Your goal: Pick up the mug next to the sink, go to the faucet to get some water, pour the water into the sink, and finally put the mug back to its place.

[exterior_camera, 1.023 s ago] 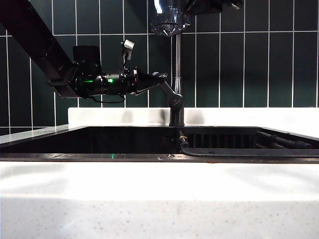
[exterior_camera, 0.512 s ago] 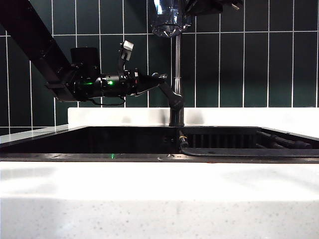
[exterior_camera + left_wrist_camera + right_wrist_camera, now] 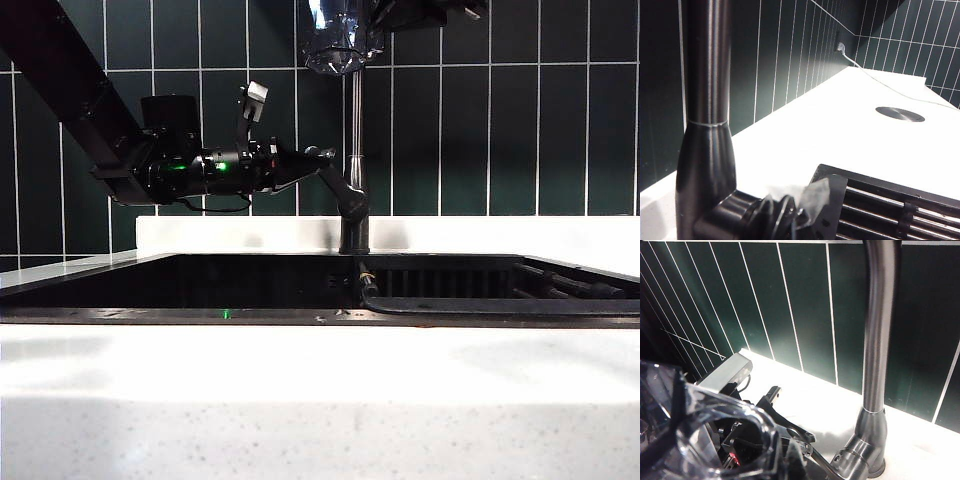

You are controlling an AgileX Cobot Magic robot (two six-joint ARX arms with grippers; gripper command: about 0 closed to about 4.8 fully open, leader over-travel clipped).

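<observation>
On the left, the left gripper (image 3: 312, 158) reaches in from the side, above the sink's back edge. Its jaws are nearly pressed together, pinching the faucet's lever (image 3: 325, 172). In the left wrist view the lever's end (image 3: 790, 212) sits right between the fingertips, next to the fat base of the faucet (image 3: 707, 165).

Compared with a second ago, this arm has barely moved, and the lever looks about the same. In the last half second almost nothing has moved. I think this means the water is being turned on, or is just about to be. I cannot see any water running yet.

In the middle, the faucet (image 3: 355, 150) stands tall at the back edge of the sink (image 3: 200, 285), against the dark green tiles.

Up high, just right of the middle, the right gripper (image 3: 385, 15) holds the mug (image 3: 338, 40) close to the top of the pipe. The gripper is mostly cut off by the edge of the picture. Its jaws are shut tight on the mug. In the right wrist view the clear mug (image 3: 715, 430) is very close to the camera. It has stayed in the same spot, waiting.

So the mug is picked up and in place. Filling, pouring and putting it back are still to do.
</observation>
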